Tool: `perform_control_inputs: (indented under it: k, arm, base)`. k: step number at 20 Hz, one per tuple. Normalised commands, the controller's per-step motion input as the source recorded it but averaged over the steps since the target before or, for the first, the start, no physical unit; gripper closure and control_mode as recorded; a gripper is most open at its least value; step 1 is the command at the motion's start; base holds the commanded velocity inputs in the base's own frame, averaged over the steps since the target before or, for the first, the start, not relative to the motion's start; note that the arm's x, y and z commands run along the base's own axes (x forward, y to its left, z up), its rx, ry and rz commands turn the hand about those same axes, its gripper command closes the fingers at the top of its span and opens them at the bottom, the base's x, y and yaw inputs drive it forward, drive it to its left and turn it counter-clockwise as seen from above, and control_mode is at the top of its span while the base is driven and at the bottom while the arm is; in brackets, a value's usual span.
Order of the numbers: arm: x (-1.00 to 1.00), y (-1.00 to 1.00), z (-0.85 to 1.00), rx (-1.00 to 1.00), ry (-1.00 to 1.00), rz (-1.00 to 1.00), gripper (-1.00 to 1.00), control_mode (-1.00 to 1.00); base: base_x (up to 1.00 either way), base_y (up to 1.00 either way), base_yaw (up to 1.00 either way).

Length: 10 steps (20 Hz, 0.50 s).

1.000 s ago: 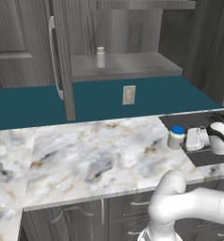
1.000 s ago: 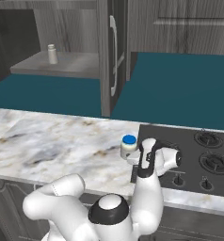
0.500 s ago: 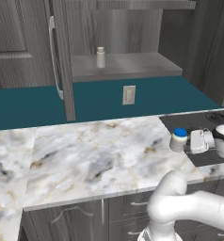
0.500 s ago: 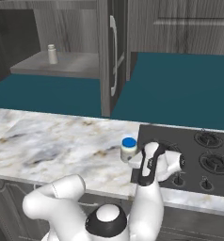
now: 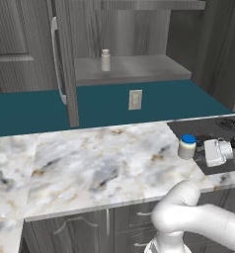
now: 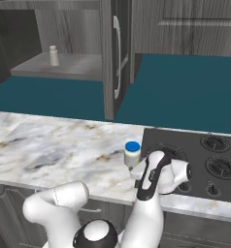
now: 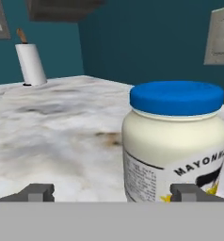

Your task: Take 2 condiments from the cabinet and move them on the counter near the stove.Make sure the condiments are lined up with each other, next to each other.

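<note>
Your end effector [image 7: 111, 192] is released, jaws spread wide; the mayo jar [image 7: 175, 143] stands upright on the surface [image 5: 104, 158] by the stove [image 6: 195, 167]; next up, the shaker [image 5: 105, 60] sits way up-left on the cabinet shelf [image 5: 134, 69].

A cream-white jar [image 7: 175, 143] with a bright blue lid and a white label lettered in black, a touch of yellow at its lower edge. White marble table [image 5: 99, 163] veined in grey and tan. Flat black stove [image 6: 205, 164] with dark burner rings. Dark grey wood-grain cabinet [image 5: 65, 54] with a silver handle. A pale grey shaker bottle [image 5: 105, 60]. Teal wall [image 6: 185, 92] with a cream outlet plate [image 5: 135, 99]. A white paper towel roll [image 7: 31, 63] at ten o'clock.
</note>
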Motion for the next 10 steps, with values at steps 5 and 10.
perform_control_inputs:
  k: [5, 10]
  arm:
    - [-0.97, -0.14, 0.35, 0.00, 0.00, 0.00, -1.00, -1.00]
    - [-0.97, -0.07, 0.43, 0.00, -0.01, 0.00, -1.00, -1.00]
  base:
    - [0.00, 0.00, 0.00]
    - [0.00, 0.00, 0.00]
